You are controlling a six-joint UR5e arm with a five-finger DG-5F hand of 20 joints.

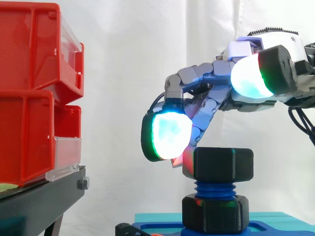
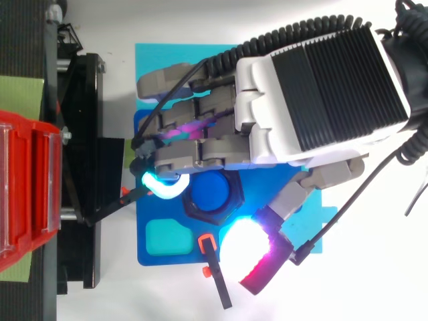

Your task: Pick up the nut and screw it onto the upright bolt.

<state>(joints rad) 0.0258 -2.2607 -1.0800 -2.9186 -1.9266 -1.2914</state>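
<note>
Side view, reading from the left: red bins (image 1: 29, 98) sit on the black stand (image 1: 39, 196), well apart from the work. Next comes the hand (image 1: 211, 73), its fingers curled downward, with one glowing pad (image 1: 167, 135) just beside the left face of the nut (image 1: 224, 169). The thumb (image 1: 251, 73) is lifted high and clear, so nothing is clamped. The nut sits on top of the upright bolt (image 1: 215, 189). Blue thread shows beneath the nut, above a black hex base (image 1: 214, 212) on the blue plate (image 2: 180, 53).

With one pad pushing sideways and no thumb opposing it, the pad may slip off a hex corner. It may also tip the nut so that it cross-threads.

A reddish glow masks the gap, so contact between pad and nut is hard to judge. How much thread is engaged lies hidden inside the nut. From above, the hand covers its other fingertips.
</note>
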